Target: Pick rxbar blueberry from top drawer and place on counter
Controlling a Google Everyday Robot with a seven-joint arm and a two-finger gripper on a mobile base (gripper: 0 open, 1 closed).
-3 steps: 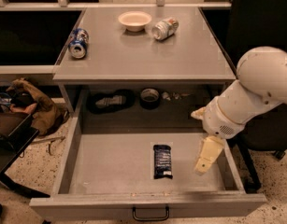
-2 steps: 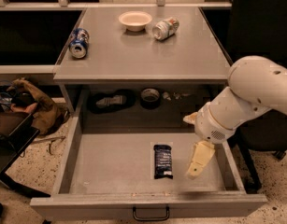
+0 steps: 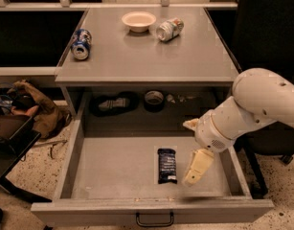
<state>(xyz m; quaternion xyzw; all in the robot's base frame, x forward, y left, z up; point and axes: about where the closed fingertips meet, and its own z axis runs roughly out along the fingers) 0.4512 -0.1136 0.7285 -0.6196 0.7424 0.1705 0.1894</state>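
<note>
The rxbar blueberry (image 3: pixel 167 165), a dark navy wrapper with pale print, lies flat on the floor of the open top drawer (image 3: pixel 113 176), right of its middle. My gripper (image 3: pixel 196 168), cream-coloured on a white arm, hangs inside the drawer just right of the bar, close beside it and apart from it. It holds nothing. The grey counter (image 3: pixel 146 56) lies above and behind the drawer.
On the counter lie a blue soda can (image 3: pixel 82 43) at the left edge, a white bowl (image 3: pixel 139 21) and a silver can (image 3: pixel 169 29) on its side. Dark items (image 3: pixel 112 103) and a tape roll (image 3: pixel 153 99) sit in the back of the drawer. A brown bag (image 3: pixel 36 111) lies left.
My gripper has moved left and a little down inside the drawer, closer to the bar. The bar has not moved.
</note>
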